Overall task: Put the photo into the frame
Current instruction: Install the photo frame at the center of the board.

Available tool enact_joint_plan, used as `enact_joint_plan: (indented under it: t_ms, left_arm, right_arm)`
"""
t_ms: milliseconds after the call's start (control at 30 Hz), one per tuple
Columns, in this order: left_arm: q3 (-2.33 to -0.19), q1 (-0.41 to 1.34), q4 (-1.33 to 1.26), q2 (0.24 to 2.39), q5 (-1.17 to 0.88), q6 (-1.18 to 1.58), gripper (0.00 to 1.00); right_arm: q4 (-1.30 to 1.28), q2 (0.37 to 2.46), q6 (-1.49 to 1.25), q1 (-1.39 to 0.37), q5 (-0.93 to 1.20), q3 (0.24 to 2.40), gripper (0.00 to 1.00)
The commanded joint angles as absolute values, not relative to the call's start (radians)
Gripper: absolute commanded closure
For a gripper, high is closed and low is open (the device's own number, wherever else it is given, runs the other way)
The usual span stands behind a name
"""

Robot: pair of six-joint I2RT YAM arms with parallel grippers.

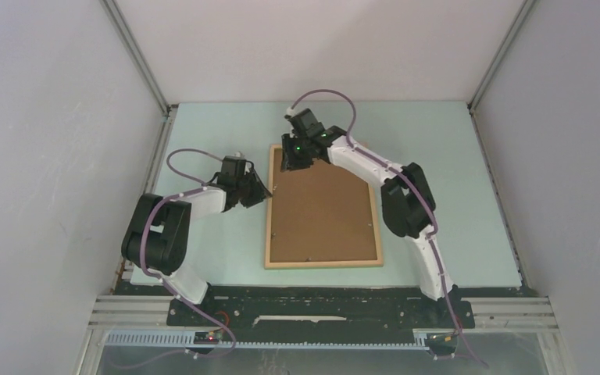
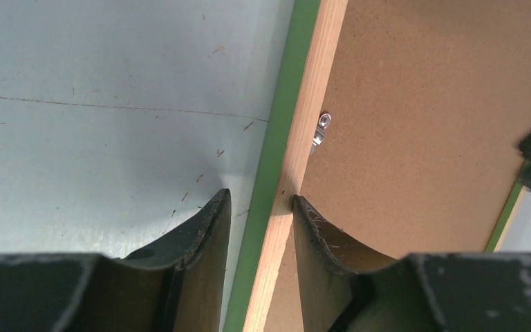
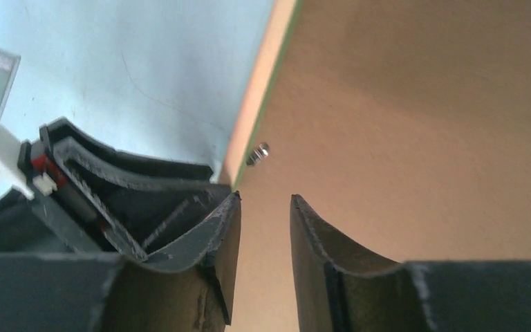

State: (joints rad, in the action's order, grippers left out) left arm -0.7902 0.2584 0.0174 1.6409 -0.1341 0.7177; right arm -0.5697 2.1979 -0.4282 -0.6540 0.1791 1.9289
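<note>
Left wrist view: my left gripper [image 2: 260,204] straddles one long rail of the frame [image 2: 304,124], jaws part open and clamped on it. The frame lies back-up on the bench [image 2: 110,138]. My right gripper [image 3: 265,207] hovers half open and empty over the board [image 3: 422,117], beside a clip [image 3: 258,153]. The photo is out of sight. I'd steady the rail, then turn the clips gently. The board blocks entry, and that corner looks crowded.

Soft, even light from above fills the overhead view, leaving only faint shadows on the pale table [image 1: 453,156]. The left wrist picture is bright and sharp, with a small glint on the metal clip [image 2: 323,128] of the frame [image 2: 297,138]. The right wrist picture is dimmer and hazy, and the backing board [image 3: 422,124] is shaded toward its top.
</note>
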Motion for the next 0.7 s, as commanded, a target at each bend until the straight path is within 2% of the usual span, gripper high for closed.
enact_joint_plan:
  t_ms: [0,467,667]
  left_arm:
    - [-0.734,0.255,0.018,1.644,-0.154,0.724,0.72]
    - [-0.674,0.254,-0.047,1.643,-0.145,0.724,0.93]
    - [-0.668,0.253,-0.052,1.642,-0.144,0.726,1.00]
  right_arm:
    - [-0.594,2.297,-0.415,-0.698,0.103,2.067,0.62]
    - [-0.616,2.390,-0.388,-0.775,0.033,2.103,0.76]
    - [-0.614,2.418,-0.391,-0.789,0.038,2.119,0.77]
